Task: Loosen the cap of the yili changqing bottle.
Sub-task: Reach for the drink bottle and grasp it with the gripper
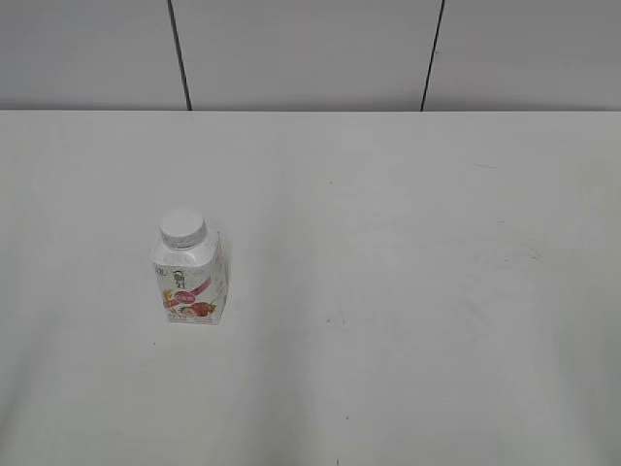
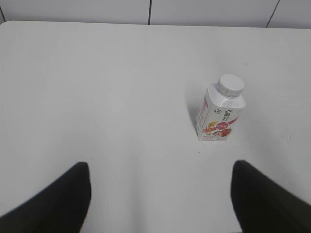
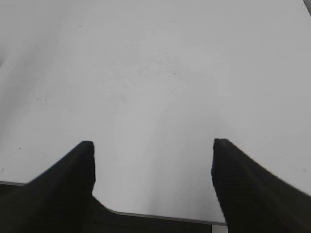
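The yili changqing bottle point(image 1: 190, 282) stands upright on the white table point(image 1: 408, 252), left of the middle. It is white and squarish with a pink-red strawberry label. Its white ribbed cap point(image 1: 182, 228) sits on the neck. The left wrist view shows the bottle point(image 2: 218, 116) and its cap point(image 2: 230, 85) ahead and to the right of my left gripper point(image 2: 160, 167), which is open, empty and well short of the bottle. My right gripper point(image 3: 153, 143) is open and empty over bare table near its front edge. Neither gripper shows in the exterior view.
A grey panelled wall point(image 1: 310, 49) with dark seams rises behind the table's far edge. The table's front edge point(image 3: 160, 216) shows below the right gripper's fingers.
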Available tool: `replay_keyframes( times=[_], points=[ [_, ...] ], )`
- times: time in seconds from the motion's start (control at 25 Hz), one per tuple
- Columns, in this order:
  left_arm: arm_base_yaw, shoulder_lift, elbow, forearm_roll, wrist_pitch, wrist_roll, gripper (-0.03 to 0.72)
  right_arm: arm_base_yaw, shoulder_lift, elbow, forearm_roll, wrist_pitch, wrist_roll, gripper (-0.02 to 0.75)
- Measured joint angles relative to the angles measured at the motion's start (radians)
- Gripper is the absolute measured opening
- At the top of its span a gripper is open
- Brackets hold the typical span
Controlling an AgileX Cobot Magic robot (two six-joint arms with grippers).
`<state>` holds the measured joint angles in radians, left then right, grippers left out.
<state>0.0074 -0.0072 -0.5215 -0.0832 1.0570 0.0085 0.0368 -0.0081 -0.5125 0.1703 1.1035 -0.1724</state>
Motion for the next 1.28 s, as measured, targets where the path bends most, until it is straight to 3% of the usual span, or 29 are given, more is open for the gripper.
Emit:
replay_keyframes(
  times=[1.28],
  points=[
    [0.000,0.000,0.000,0.000,0.000,0.000,0.544,0.000,0.000,0.000,0.000,-0.001,0.000,0.586]
  ],
)
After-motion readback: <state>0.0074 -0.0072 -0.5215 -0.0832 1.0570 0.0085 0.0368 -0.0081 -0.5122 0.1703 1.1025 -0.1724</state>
